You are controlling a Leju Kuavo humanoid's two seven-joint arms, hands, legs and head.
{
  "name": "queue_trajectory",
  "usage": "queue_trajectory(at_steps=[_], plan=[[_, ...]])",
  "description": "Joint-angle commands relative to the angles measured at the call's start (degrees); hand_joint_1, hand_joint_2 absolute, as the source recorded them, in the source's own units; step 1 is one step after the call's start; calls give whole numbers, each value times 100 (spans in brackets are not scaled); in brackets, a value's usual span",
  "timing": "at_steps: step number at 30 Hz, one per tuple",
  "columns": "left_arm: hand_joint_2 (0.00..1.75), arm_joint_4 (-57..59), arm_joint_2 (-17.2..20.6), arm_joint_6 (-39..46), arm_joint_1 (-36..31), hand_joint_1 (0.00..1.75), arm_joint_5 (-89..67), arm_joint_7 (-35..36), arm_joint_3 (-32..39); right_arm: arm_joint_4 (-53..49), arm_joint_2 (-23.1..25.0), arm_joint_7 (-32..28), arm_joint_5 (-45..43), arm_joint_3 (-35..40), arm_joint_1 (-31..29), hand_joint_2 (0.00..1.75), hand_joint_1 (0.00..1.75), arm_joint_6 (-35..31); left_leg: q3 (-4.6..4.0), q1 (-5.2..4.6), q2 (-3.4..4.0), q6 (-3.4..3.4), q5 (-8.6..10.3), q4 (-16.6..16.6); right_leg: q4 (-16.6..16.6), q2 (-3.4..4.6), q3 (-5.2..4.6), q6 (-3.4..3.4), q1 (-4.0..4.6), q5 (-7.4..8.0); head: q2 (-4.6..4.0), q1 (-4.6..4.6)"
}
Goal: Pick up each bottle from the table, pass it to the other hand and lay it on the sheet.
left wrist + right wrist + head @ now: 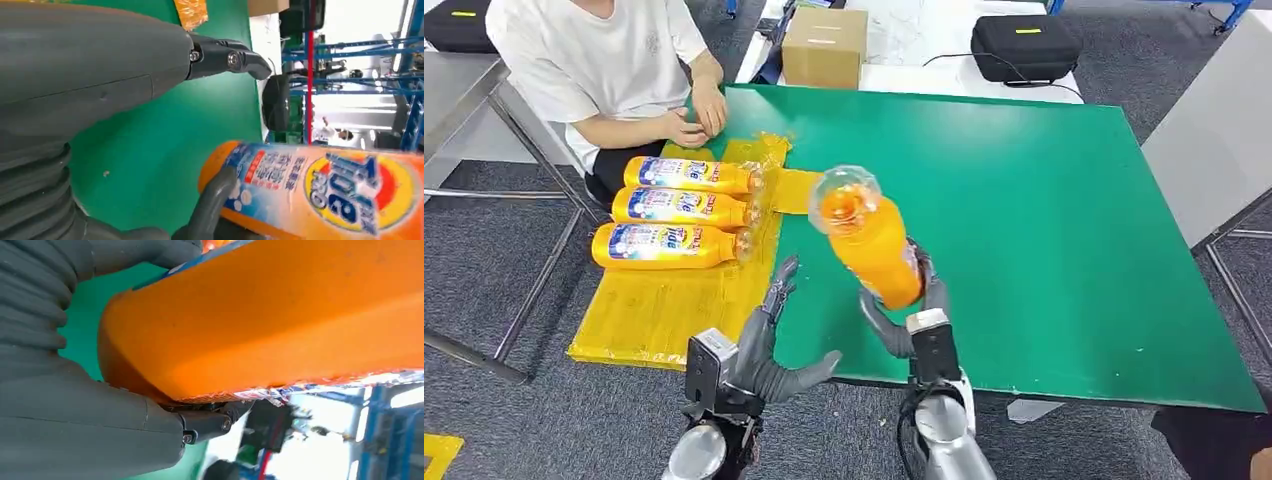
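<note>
Nearest the head camera, the two silver forearms rise from the lower edge. The left hand [769, 345] sits over the near edge of the green worktop [1044, 230], its fingers spread apart and holding nothing, the thumb pointing toward the other hand. At the far left a yellow sheet [659, 310] covers the worktop's left end and hangs past its edge. Three orange bottles [679, 211] with blue, white and red labels lie on it side by side, caps pointing right. Behind them a person [609, 70] in a white shirt sits at the worktop's far left corner, hands together at the edge of the sheet. Just right of the left hand, the right hand [914, 310] grips the lower body of a fourth orange bottle [871, 237], held above the worktop and tilted so its clear cap end faces up toward the camera; the fingers wrap both sides of it. In the right wrist view the bottle's orange body presses against the grey thumb and palm. In the left wrist view the same bottle shows its printed label, with a grey finger of the right hand across it. Beyond the worktop stand a cardboard box [824, 47] and, farther right, a black case [1025, 46].
</note>
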Motion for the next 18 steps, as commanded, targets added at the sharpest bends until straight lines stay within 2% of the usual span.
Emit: queue_trajectory(at_steps=[1,4,7,8,18], plan=[[175,-99,36,182,-284,0,81,-65,-49,1221,17,-2,99,742,-730,175,175,-32,23,2,7,-6,-5,-4,-3,7,20,-8,2,-4,0,0],[175,-229,-16,314,-379,0,174,-88,50,1372,80,-56,143,955,-706,175,175,16,33,5,13,-7,-12,-2,-4,13,31,-9,4,-7,0,2],[175,-343,38,-26,-432,0,690,-13,24,1556,71,-67,154,1107,-711,175,175,-40,22,3,2,-6,-7,-2,-2,3,22,-7,3,-6,0,2],[175,-430,62,-369,-420,0,1076,-92,-1,1696,59,-66,130,1148,-760,175,175,-38,37,6,3,-10,-14,-1,-2,4,37,-11,6,-12,0,0],[175,-645,135,-632,-413,0,1144,-283,-236,2105,71,-49,224,1189,-937,175,175,-84,34,4,4,-9,-11,0,-2,5,34,-11,4,-10,0,2]])
